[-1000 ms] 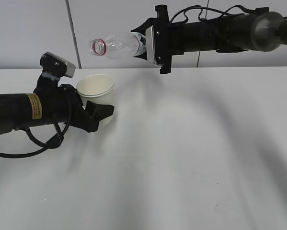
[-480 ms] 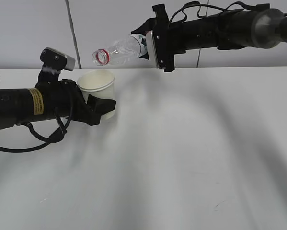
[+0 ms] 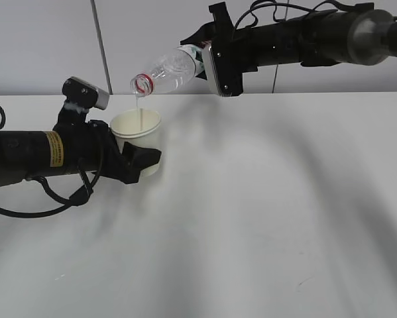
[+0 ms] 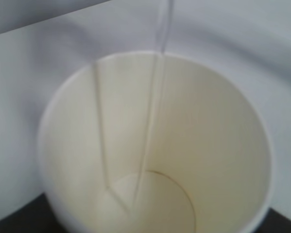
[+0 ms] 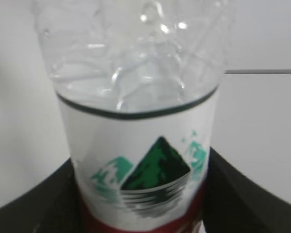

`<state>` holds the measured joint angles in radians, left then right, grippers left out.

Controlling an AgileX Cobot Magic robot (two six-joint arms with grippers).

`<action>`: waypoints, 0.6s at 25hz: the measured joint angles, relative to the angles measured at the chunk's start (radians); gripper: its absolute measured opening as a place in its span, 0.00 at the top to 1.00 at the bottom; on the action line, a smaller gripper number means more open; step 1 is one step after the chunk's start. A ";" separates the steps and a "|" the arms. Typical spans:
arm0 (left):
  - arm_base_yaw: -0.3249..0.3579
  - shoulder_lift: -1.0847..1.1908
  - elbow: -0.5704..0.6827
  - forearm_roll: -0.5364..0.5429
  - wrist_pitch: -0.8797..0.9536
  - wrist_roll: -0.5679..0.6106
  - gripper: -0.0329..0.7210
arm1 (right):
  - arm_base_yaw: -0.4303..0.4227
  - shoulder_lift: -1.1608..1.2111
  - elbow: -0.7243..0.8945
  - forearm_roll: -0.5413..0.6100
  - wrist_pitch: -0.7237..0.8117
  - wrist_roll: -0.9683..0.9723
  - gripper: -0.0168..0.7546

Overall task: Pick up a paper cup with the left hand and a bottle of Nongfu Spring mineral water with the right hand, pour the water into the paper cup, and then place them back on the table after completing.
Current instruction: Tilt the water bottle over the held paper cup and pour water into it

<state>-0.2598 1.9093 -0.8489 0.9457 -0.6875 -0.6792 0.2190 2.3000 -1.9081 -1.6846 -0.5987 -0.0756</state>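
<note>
My left gripper (image 3: 137, 158), on the arm with the yellow band, is shut on a white paper cup (image 3: 138, 136) and holds it upright just above the table (image 3: 264, 199). My right gripper (image 3: 208, 56) is shut on a clear water bottle (image 3: 168, 69) with a green mountain label (image 5: 150, 170), tilted mouth-down to the left over the cup. A thin stream of water (image 3: 140, 111) falls from the red-ringed mouth into the cup. The left wrist view looks into the cup (image 4: 208, 145), where the stream (image 4: 152, 121) reaches the bottom. The jaws are hidden there.
A grey wall with vertical seams (image 3: 102, 46) stands behind the table's far edge. White tabletop stretches to the right and the front of the cup.
The bottle has tilted further, mouth down, and water now streams into the cup. The left arm has kept the cup almost still, under the bottle mouth.
</note>
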 joint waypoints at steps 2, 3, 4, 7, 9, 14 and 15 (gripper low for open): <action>0.000 0.000 0.000 0.003 0.000 0.000 0.40 | 0.000 0.000 -0.004 0.000 0.000 -0.011 0.40; 0.000 0.001 0.000 0.003 0.000 0.000 0.40 | 0.000 0.000 -0.007 0.000 0.000 -0.013 0.40; 0.000 0.002 0.000 0.003 0.000 0.000 0.40 | 0.000 0.000 -0.009 0.000 0.000 -0.017 0.40; 0.000 0.002 0.000 0.008 0.000 0.000 0.40 | 0.000 0.000 -0.015 0.000 0.004 -0.021 0.40; 0.000 0.002 0.000 0.026 0.000 0.000 0.41 | 0.000 0.000 -0.015 0.000 0.014 -0.023 0.40; 0.000 0.002 -0.001 0.079 0.000 0.000 0.41 | 0.000 0.000 -0.015 0.000 0.018 -0.038 0.40; 0.000 0.002 -0.001 0.082 0.000 0.000 0.41 | 0.000 0.000 -0.015 0.000 0.018 -0.048 0.40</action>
<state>-0.2598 1.9117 -0.8495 1.0278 -0.6875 -0.6792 0.2190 2.3000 -1.9232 -1.6846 -0.5805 -0.1235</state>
